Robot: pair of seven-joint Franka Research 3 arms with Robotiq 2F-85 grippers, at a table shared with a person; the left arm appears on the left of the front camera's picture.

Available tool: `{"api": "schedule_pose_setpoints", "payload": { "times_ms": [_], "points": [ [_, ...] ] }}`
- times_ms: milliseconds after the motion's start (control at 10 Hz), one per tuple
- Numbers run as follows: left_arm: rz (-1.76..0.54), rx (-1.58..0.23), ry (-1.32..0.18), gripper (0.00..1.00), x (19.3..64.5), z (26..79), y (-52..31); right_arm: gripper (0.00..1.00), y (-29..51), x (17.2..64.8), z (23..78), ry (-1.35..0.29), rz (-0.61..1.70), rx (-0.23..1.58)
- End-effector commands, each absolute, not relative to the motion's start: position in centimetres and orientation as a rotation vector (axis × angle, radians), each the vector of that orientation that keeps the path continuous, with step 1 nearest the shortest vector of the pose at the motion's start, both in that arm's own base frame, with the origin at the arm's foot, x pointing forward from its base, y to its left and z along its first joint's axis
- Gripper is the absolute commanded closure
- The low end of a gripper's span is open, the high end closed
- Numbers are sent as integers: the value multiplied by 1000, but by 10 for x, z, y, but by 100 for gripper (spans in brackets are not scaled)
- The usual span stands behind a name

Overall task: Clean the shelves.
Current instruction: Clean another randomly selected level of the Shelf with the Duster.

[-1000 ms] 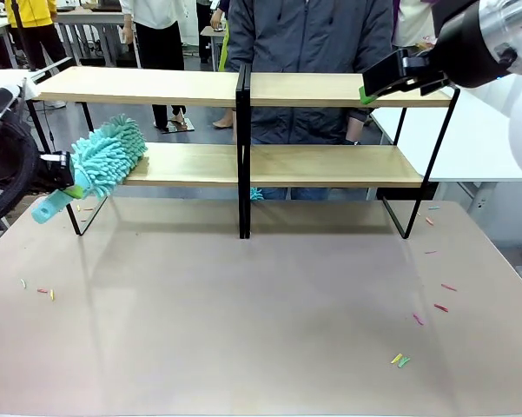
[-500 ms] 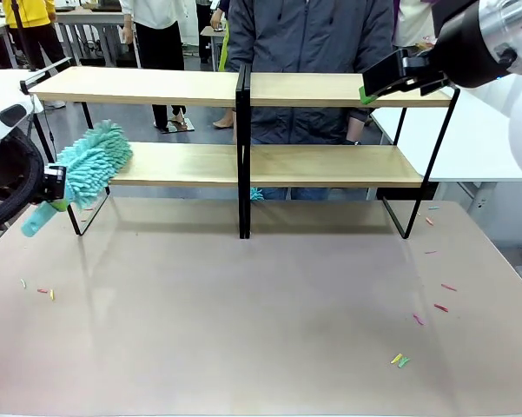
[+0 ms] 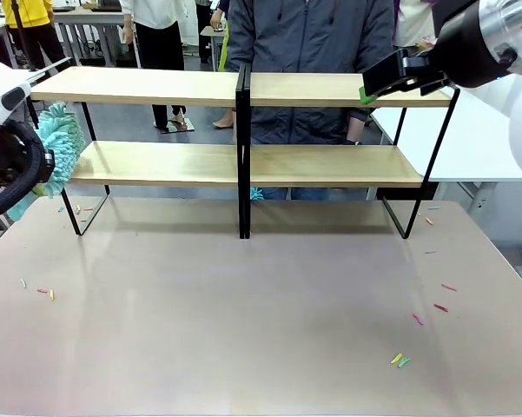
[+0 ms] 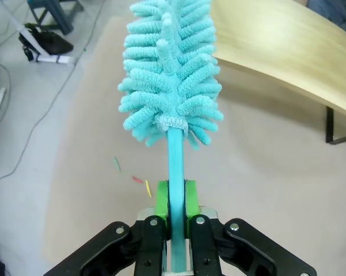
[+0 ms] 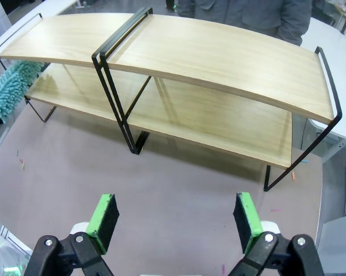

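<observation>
The shelves [image 3: 243, 130] sat across the far half of the tabletop [image 3: 261, 321]. Left tool [image 4: 177, 201] was clamped on the handle of a teal duster [image 4: 171, 80], fluffy head just off the shelves' left end. Right tool [image 5: 175, 221] hung wide open with nothing in it, up by the top board's right end.

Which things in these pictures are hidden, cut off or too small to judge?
- Front view: the left arm covers the duster handle, and the picture's left edge cuts that arm off.
- Front view: the right gripper shows side-on, so its opening is unclear here; the right wrist view shows it open.
- Front view: the coloured scraps on the table are too small to identify.
- Any dust on the shelves is too fine to see.
</observation>
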State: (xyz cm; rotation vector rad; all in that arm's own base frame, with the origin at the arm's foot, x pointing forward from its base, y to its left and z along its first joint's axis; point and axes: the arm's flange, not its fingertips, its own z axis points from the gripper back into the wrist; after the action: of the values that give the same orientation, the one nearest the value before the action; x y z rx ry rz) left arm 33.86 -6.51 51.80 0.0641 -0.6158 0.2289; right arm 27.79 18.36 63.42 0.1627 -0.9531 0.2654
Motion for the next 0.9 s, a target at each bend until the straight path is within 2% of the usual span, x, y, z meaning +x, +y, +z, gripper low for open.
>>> {"api": "schedule_pose_setpoints", "payload": {
  "times_ms": [0, 200, 400, 500, 800],
  "points": [
    [264, 131, -631, 87, 327, 506, -64, 0, 184, 278, 635, -951, 264, 167],
    [196, 56, -646, 87, 325, 509, -65, 0, 184, 278, 635, -951, 264, 167],
    [-40, -124, -570, 87, 320, 515, -60, 0, 184, 278, 635, -951, 264, 167],
    [-175, -215, -481, 87, 317, 520, -51, 0, 184, 278, 635, -951, 264, 167],
    [-408, -460, -356, 87, 316, 539, -18, 0, 184, 278, 635, -951, 264, 167]
  ]
}}
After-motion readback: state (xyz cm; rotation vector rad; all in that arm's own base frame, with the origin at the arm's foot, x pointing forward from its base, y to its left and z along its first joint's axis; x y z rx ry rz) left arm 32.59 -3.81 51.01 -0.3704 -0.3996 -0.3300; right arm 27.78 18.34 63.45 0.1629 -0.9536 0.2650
